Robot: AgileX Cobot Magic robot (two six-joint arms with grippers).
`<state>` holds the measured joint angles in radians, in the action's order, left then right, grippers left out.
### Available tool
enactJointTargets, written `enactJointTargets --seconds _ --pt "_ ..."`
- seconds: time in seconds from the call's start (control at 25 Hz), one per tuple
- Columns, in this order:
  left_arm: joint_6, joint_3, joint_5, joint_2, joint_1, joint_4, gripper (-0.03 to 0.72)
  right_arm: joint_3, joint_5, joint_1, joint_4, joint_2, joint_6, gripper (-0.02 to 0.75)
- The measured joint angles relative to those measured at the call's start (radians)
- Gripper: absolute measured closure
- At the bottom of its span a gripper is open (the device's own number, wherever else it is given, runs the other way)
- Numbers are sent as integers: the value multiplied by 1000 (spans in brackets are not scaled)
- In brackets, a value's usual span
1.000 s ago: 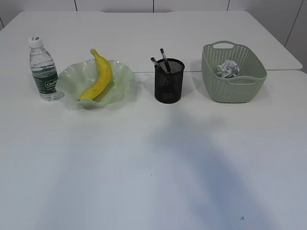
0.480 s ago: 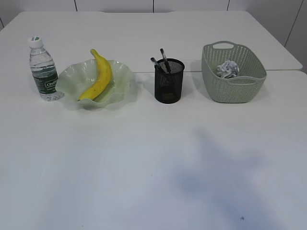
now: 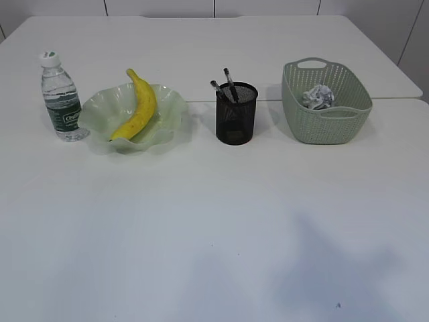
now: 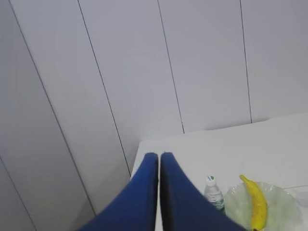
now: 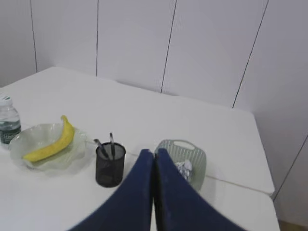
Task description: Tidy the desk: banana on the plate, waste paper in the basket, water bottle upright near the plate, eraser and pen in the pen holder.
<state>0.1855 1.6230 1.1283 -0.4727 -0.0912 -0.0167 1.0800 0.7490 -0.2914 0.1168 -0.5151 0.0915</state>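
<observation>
Both blue grippers, left [image 4: 159,156] and right [image 5: 153,153], are pressed closed, empty, raised above the white table [image 3: 214,221]. Beyond: black mesh pen holder [image 3: 236,113] with pens, yellow banana [image 3: 137,107] on green wavy plate [image 3: 171,111], upright clear water bottle [image 3: 61,98] beside it, crumpled paper [image 3: 318,96] in green basket [image 3: 326,124].

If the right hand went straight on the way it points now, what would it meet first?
Probably the basket. The right hand, shut and empty, has its tips lined up just left of the basket rim, with the pen holder further left. Depth is unclear, so it could instead pass over and meet the table beyond.
</observation>
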Motion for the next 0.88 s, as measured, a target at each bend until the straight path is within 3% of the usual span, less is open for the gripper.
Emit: enactJointTargets --seconds 0.36,0.88 --pt "0 -93 134 90 0 -25 713 -184 56 0 -82 157 0 745" --pt "-68 -470 139 369 0 -49 712 -369 108 0 -154 362 -11 745"
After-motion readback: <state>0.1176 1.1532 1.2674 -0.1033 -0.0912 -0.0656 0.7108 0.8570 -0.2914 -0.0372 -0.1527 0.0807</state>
